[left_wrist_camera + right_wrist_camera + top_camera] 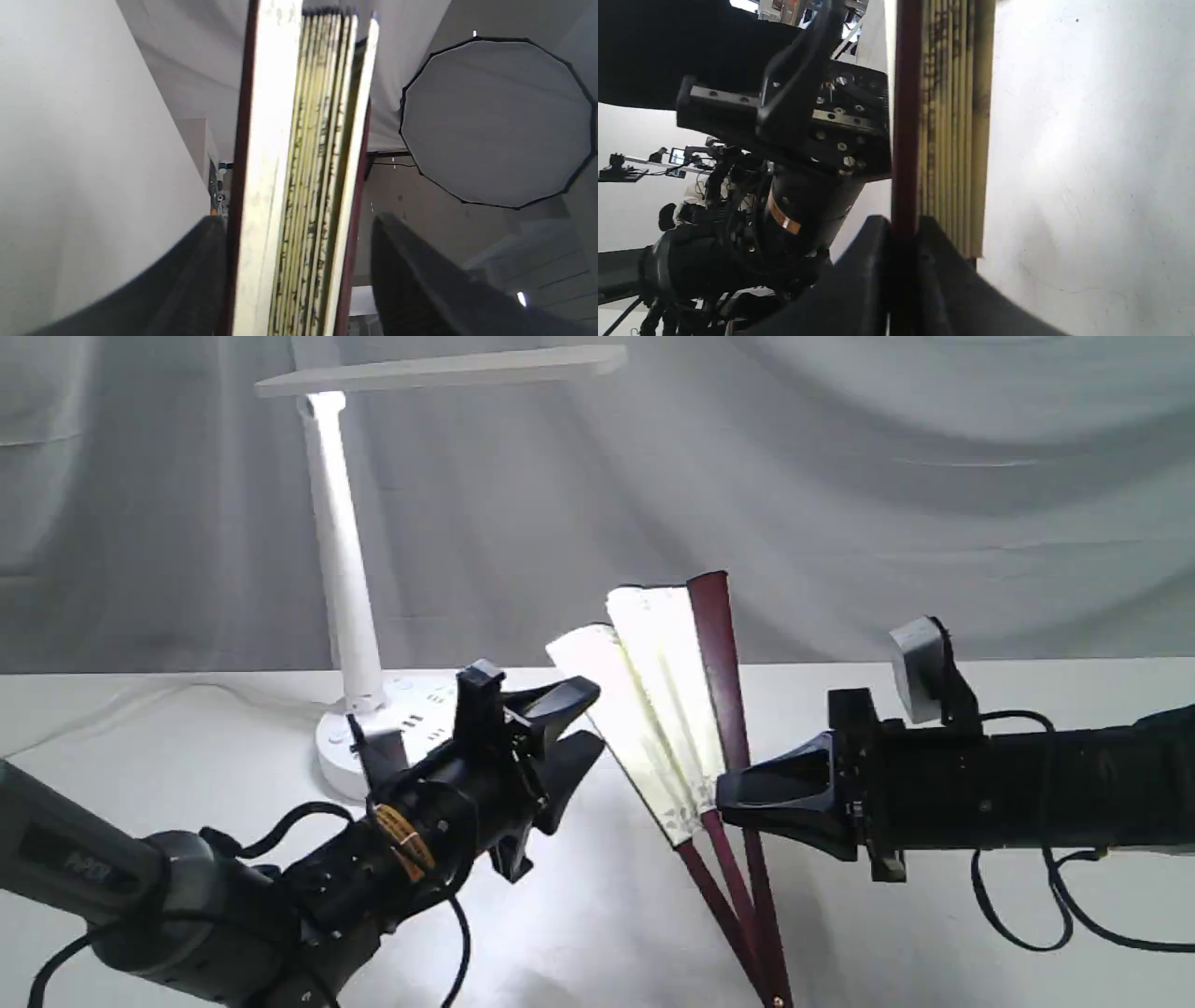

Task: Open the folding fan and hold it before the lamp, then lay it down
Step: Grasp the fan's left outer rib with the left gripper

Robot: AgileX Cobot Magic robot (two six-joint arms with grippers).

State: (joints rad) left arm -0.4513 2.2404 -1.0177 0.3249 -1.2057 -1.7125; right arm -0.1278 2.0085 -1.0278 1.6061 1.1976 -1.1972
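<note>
Within spread left claw (597,715), folding fan (653,700) edge

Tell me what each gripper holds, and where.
The right gripper is shut on the fan's maroon outer rib, near the paper's lower end. The left gripper holds nothing; its open jaws straddle the fan's other edge.

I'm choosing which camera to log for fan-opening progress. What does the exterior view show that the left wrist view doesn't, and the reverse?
Only exterior: the lamp, and the right gripper shut on the folding fan's dark outer rib, with a few pleats spread. Only left wrist: the pleats edge-on, packed together, calligraphy visible, plus a round diffuser panel behind. Both: the fan and the left gripper's open fingers.
</note>
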